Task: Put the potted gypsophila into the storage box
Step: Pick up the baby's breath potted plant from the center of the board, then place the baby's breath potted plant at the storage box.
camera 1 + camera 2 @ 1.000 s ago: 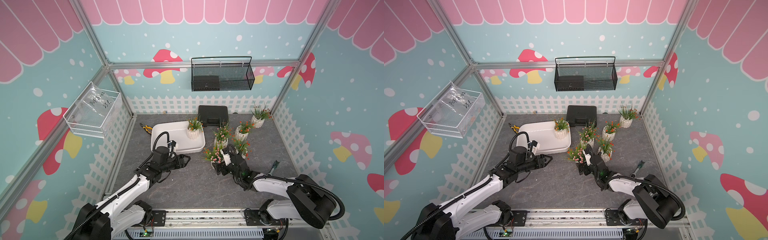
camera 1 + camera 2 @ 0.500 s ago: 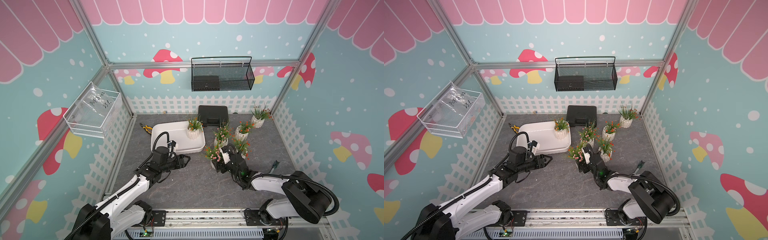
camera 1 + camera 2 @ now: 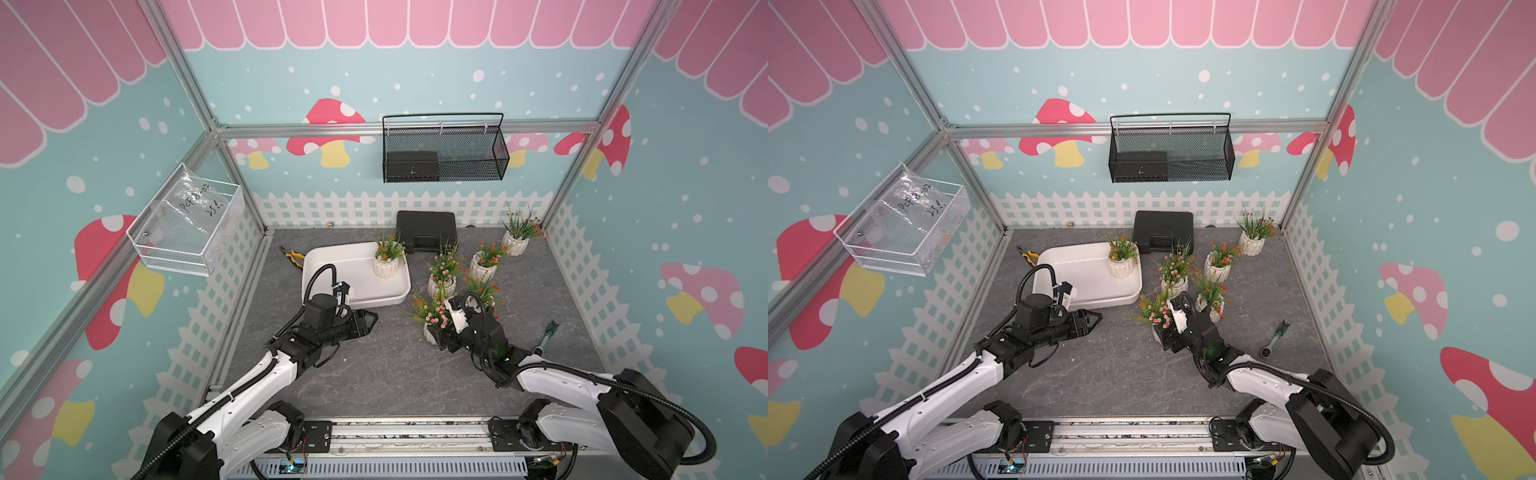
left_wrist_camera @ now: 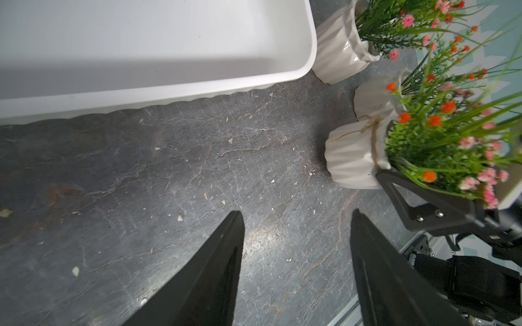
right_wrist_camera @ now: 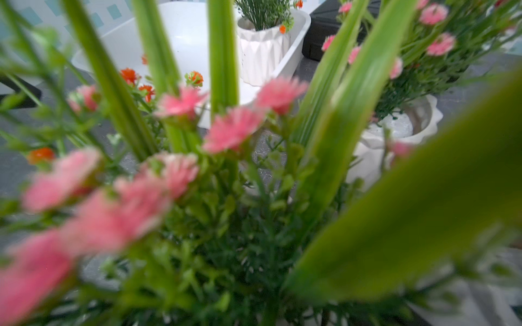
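- Where the right gripper [image 3: 441, 336] meets the nearest potted gypsophila [image 3: 429, 330], one finger touches its pot; whether it grips, I cannot tell.
- left gripper [image 3: 370, 320] hovers with jaws apart, empty.
- storage box [image 3: 374, 300] holds one pot [image 3: 385, 268]; five other pots [image 3: 482, 270] stand beside it on the table [image 3: 395, 374].

Grey marbled tabletop [image 3: 395, 374] carries storage box [image 3: 345, 272], black case [image 3: 424, 226], potted gypsophila [image 3: 514, 246], pliers [image 3: 293, 257], green-handled tool [image 3: 547, 334]

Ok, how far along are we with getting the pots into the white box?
One pot stands in the storage box. In hand: the right gripper has its jaws around the nearest pot, not yet lifted; whether it grips is unclear. The left gripper is open and empty. Five pots are outside, counting that one.
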